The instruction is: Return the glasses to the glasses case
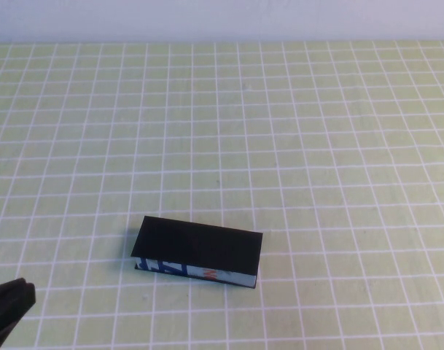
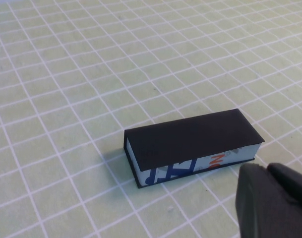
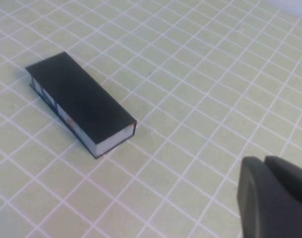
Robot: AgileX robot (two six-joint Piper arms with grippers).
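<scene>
The glasses case (image 1: 197, 251) lies closed on the green checked table, matte black lid up, its blue, white and orange-red printed side facing the near edge. It also shows in the left wrist view (image 2: 190, 141) and the right wrist view (image 3: 79, 101). The glasses are out of view. My left gripper (image 1: 9, 306) is at the near left corner, well left of the case and off the table surface, fingers together and empty (image 2: 268, 169). My right gripper (image 3: 264, 160) is outside the high view; in its wrist view it hangs to the right of the case, fingers together and empty.
The green mat with a white grid (image 1: 280, 131) covers the whole table up to a pale wall at the back. Nothing else lies on it.
</scene>
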